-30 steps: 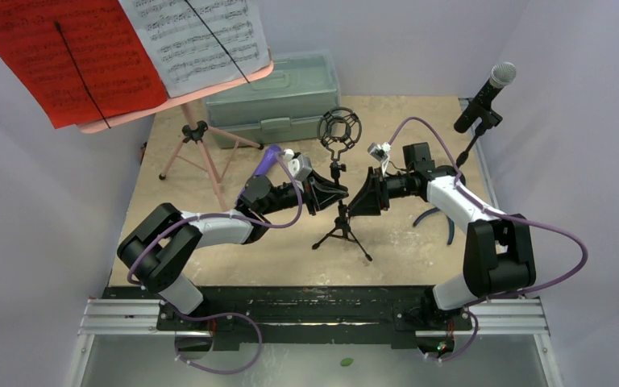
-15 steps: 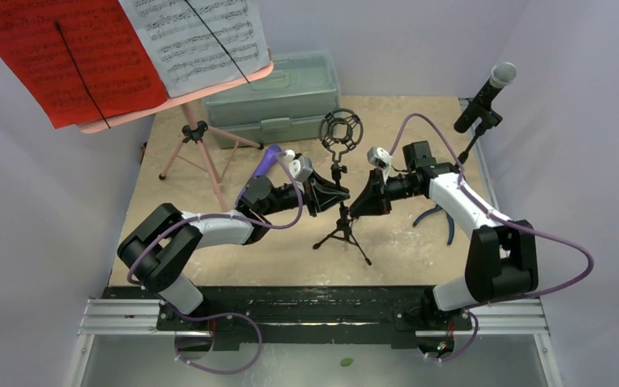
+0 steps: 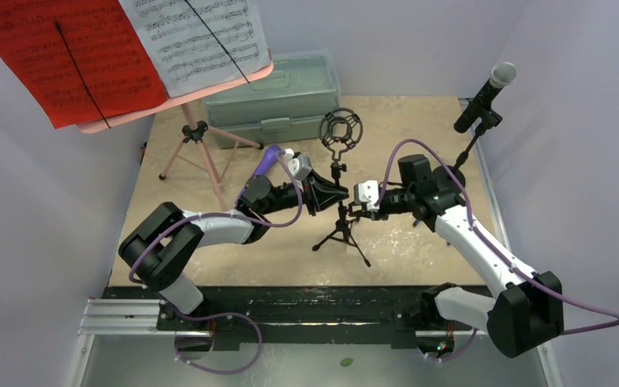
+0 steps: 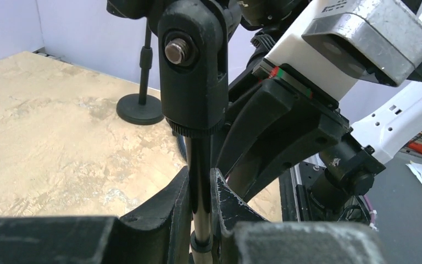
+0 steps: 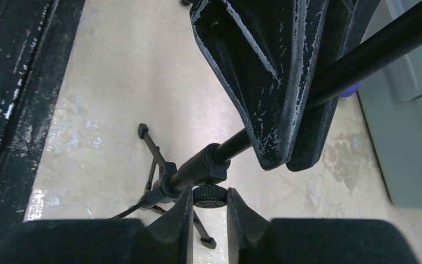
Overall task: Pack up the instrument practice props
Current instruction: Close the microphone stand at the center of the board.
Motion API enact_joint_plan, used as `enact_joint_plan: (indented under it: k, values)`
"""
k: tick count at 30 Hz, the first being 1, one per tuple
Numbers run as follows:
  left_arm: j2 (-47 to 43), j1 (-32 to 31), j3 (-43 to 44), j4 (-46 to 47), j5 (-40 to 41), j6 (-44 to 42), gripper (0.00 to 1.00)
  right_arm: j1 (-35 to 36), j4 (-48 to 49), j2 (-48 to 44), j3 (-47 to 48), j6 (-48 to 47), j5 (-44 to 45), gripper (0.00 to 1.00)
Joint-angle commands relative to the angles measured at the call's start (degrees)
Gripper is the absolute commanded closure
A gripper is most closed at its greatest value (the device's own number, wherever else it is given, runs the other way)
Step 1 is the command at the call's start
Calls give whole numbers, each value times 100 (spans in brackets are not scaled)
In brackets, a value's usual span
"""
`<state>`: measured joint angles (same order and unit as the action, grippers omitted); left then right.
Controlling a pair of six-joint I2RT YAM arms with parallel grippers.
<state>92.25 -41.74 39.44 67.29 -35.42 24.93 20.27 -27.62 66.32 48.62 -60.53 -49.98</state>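
A small black tripod mic stand (image 3: 341, 231) with a ring-shaped mic mount (image 3: 339, 129) stands mid-table. My left gripper (image 3: 337, 193) (image 4: 200, 177) is shut on its thin pole (image 4: 198, 157). From the other side, my right gripper (image 3: 355, 209) (image 5: 209, 193) is opening at the ribbed knob (image 5: 209, 198) under the pole's collar (image 5: 198, 168). A purple microphone (image 3: 267, 160) lies behind my left wrist. The pink tripod (image 3: 201, 153) holds a pink tray (image 3: 179, 103) with a red page (image 3: 64, 56) and a white page (image 3: 197, 36). A black silver-headed microphone (image 3: 490, 90) stands at the far right.
A grey-green plastic case (image 3: 278, 101) sits at the back, behind the mount. Blue-handled pliers (image 3: 445, 219) lie under my right arm. Purple walls close in on the table's left, back and right sides. The pink tripod's legs spread at the back left.
My right arm has turned its wrist at the stand, and its jaws have closed on the knob and begun to open. The left gripper has kept its hold on the pole.
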Motion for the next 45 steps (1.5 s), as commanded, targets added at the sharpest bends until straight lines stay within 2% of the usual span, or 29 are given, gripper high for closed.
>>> enact_joint_plan:
  k: [1,3,5,10,14,21,30,37,39,45]
  values:
    - [53,-36,98,443,-97,49,100,-22,594,-118,-177,297,687,66]
    - [41,-47,112,392,-113,-5,100,-57,495,-127,-117,581,520,47]
    - [6,-64,159,184,-133,-174,100,-146,123,-122,-2,552,383,32]
    - [-213,-160,324,-802,-58,-942,100,-1146,-905,-344,275,166,-494,19]
    - [-364,-303,494,-1637,165,-1701,100,-1520,-1642,-436,402,-292,-887,18]
    - [-473,-563,452,-2202,470,-2315,100,-1640,-1785,-325,412,-413,-902,18]
    - [-725,-591,-42,-2068,776,-2091,62,-1657,-1939,-337,328,-570,-861,17]
    - [-1093,-591,-368,-2026,857,-2116,39,-1679,-1973,-310,291,-633,-792,17]
    - [-1229,-591,-467,-2109,837,-2229,35,-1684,-1997,-297,281,-664,-765,17]
    - [-1118,-592,-630,-2107,623,-2358,35,-1682,-2099,-188,288,-778,-797,16]
